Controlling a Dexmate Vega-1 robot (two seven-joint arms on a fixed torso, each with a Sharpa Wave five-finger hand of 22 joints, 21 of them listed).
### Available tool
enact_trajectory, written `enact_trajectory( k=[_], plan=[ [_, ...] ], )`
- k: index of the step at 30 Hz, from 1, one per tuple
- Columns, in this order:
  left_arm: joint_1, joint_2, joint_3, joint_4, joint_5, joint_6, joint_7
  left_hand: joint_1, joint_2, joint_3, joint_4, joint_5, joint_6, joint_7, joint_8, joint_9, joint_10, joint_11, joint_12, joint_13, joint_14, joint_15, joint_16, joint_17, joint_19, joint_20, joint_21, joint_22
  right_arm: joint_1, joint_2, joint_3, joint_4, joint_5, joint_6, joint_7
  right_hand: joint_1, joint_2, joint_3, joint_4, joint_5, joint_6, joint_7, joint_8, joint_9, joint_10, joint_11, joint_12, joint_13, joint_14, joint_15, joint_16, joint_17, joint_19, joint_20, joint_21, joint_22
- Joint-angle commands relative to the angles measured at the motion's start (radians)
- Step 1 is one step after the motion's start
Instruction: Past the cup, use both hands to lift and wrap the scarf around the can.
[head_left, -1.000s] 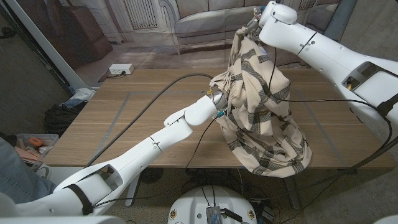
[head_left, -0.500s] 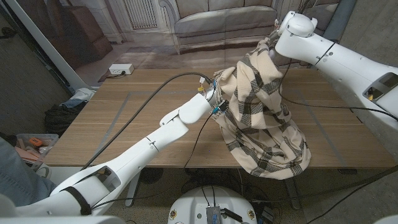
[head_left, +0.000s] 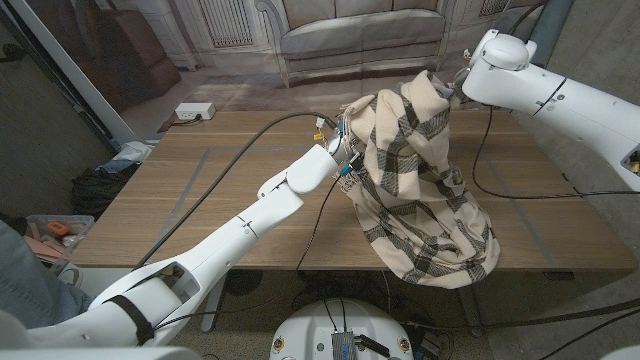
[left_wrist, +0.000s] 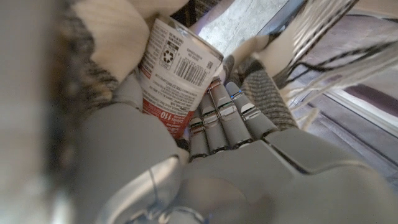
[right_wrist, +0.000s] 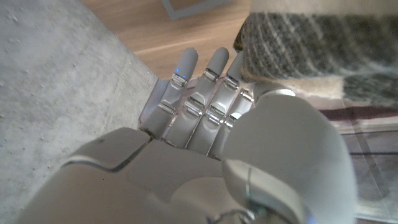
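In the head view there is one scarf (head_left: 420, 180), cream with dark plaid stripes, lifted in a tall heap right of centre; its lower end hangs over the near edge of the wooden table (head_left: 200, 190), whose left half lies bare. The left hand (head_left: 345, 150) is buried in the scarf's left side at frame centre, and the right hand (head_left: 452, 92) holds the scarf's peak at the upper right, past the table's far edge. In the left wrist view, one can (left_wrist: 177, 68) with a barcode label sits in the upper middle of the frame, the left hand (left_wrist: 211, 143) grasping it, fingers (left_wrist: 227, 115) against its side and scarf fabric around it. In the right wrist view, the right hand (right_wrist: 205, 124) has its fingers out straight beside the scarf (right_wrist: 311, 46) at the upper right.
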Motion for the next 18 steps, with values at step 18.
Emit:
enact_trajectory(
  k=[18],
  plan=[
    [-0.057,-0.104,-0.047,0.108,0.000,-0.022,0.089,0.094,0.159,0.205,0.194,0.006,0.321,-0.056,0.015,0.015,0.136,-0.131,0.010,0.009,0.015,-0.071,0.006,-0.001,0.000,-0.015,-0.004,0.002,-0.405,-0.117,0.322,-0.294,-0.465,-0.031,0.650,-0.030,-0.020,0.084,-0.005,-0.007,0.001,-0.002,0.011,-0.006,0.004,0.000,0.028,0.053,0.021,-0.012,0.017,0.035,0.022,-0.138,0.000,0.005]
  ],
)
